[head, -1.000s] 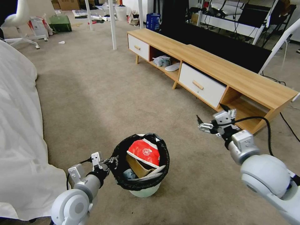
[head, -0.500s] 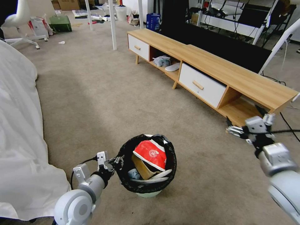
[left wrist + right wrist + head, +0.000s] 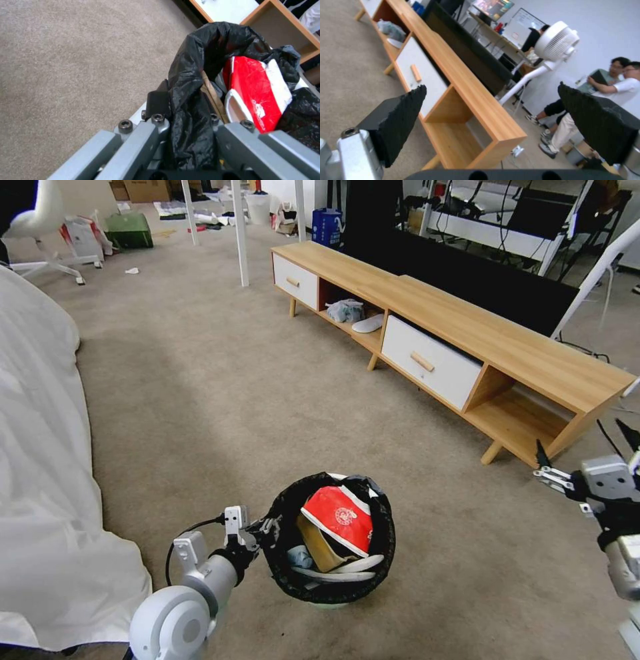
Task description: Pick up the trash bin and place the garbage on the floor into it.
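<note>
The trash bin (image 3: 331, 603), pale mint with a black bag over its rim, hangs tilted just above the floor (image 3: 200, 380) in front of me. My left gripper (image 3: 265, 527) is shut on the near-left rim; in the left wrist view the left gripper (image 3: 186, 120) pinches the black liner between its fingers. Inside the bin lie a red-white packet (image 3: 338, 517) (image 3: 256, 87) and a brown paper bag (image 3: 316, 545). A small white scrap (image 3: 131, 270) lies far off on the carpet. My right gripper (image 3: 582, 444) (image 3: 496, 110) is open and empty, raised at the right near the cabinet's end.
A long wooden cabinet (image 3: 467, 333) with white drawers runs along the right. A white sheet-covered bed (image 3: 40, 447) fills the left side. White table legs (image 3: 240, 233) and clutter stand at the back. A white fan (image 3: 556, 41) stands behind the cabinet.
My left gripper has carried the bin to the right and a little nearer. My right arm has swung away to the right, its gripper still open.
</note>
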Controlling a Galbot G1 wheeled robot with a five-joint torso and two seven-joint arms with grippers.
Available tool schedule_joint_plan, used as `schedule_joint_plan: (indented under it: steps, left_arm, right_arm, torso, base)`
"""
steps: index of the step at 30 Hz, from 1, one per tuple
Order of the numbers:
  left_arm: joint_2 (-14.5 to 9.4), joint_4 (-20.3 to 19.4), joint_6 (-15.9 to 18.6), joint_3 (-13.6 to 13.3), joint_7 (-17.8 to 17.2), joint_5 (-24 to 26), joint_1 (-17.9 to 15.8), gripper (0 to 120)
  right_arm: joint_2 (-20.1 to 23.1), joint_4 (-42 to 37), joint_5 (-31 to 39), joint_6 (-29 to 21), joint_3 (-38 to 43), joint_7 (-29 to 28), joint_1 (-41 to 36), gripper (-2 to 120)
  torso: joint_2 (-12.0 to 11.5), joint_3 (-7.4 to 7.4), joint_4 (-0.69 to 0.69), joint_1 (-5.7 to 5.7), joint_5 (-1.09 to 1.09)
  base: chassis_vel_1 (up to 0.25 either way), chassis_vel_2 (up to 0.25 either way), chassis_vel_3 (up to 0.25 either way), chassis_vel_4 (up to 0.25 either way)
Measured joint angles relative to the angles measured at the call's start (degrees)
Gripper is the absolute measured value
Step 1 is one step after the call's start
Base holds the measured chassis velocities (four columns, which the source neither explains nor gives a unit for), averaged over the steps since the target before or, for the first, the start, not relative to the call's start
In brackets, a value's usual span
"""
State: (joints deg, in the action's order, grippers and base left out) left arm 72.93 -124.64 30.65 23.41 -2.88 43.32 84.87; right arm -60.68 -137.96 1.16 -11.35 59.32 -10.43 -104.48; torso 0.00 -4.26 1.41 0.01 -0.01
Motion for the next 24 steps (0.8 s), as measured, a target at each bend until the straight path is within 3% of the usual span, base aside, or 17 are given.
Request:
schedule_joint_plan:
  steps: [14,19,24]
  left_arm:
    - [-0.3,-1.5,0.0,0.2,-0.5,0.1,0.4,0]
    - [-0.4,-1.8,0.0,0.5,-0.5,0.3,0.5,0]
    - [-0.3,-2.2,0.0,0.7,-0.5,0.3,0.7,0]
  right_arm:
    - [-8.9,-3.2,-4.2,3.2,2.5,1.0,-3.0,100]
    - [-13.6,-4.4,-8.8,6.3,2.0,2.0,-5.0,100]
    - [-15.3,-5.0,-11.3,7.4,1.4,2.7,-5.3,100]
  torso:
    - [0.0,0.00,0.00,0.00,0.00]
    - [0.0,0.00,0.01,0.00,0.00]
    - [0.0,0.00,0.01,0.00,0.00]
  base:
    - [0.000,0.000,0.000,0.000]
    - [0.000,0.000,0.000,0.000]
    - [0.000,0.000,0.000,0.000]
